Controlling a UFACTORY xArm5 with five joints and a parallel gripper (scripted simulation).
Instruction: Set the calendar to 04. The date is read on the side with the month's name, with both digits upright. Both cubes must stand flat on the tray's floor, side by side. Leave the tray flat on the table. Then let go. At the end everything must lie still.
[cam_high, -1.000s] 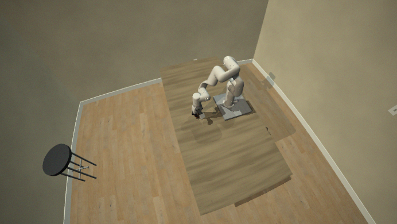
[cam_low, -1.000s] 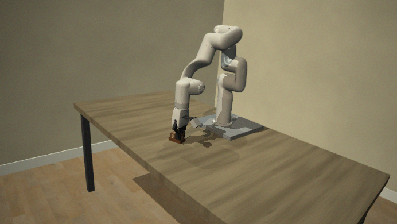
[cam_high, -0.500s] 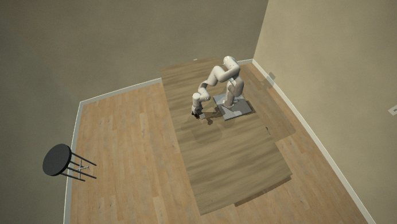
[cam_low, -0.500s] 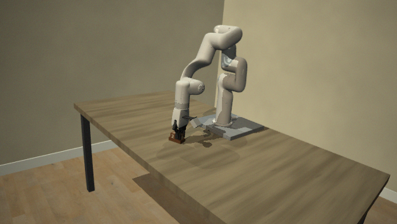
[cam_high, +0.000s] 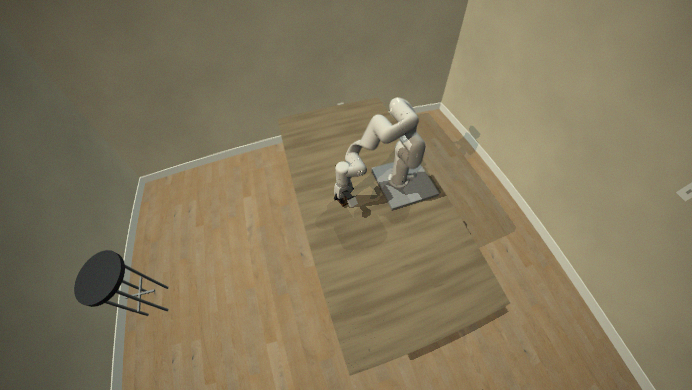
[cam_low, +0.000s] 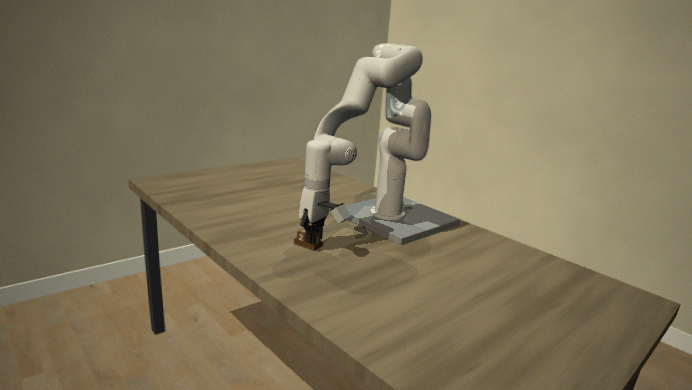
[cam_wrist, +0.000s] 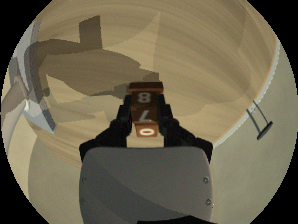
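Observation:
The brown tray (cam_low: 301, 244) (cam_wrist: 146, 86) stands on the table and looks flat. Dark brown cubes are in it. The wrist view shows a face with 8 (cam_wrist: 144, 97), a darker face with 7 (cam_wrist: 145, 116), and a lit face with 0 (cam_wrist: 146, 131). A light 2 shows on a cube (cam_low: 301, 236) in the exterior view. My gripper (cam_high: 343, 200) (cam_low: 314, 234) (cam_wrist: 144, 103) points down at the tray, its fingers narrowly parted beside the cubes. They look just loosened; any gap is too small to see. The month's name and the tray's floor are hidden.
The robot's grey base plate (cam_high: 415, 192) (cam_low: 425, 230) stands on the table to the right of the tray in the top and exterior views. The table's long edge (cam_low: 220, 260) runs to the left of the tray. A black stool (cam_high: 100, 278) stands on the floor away from the table.

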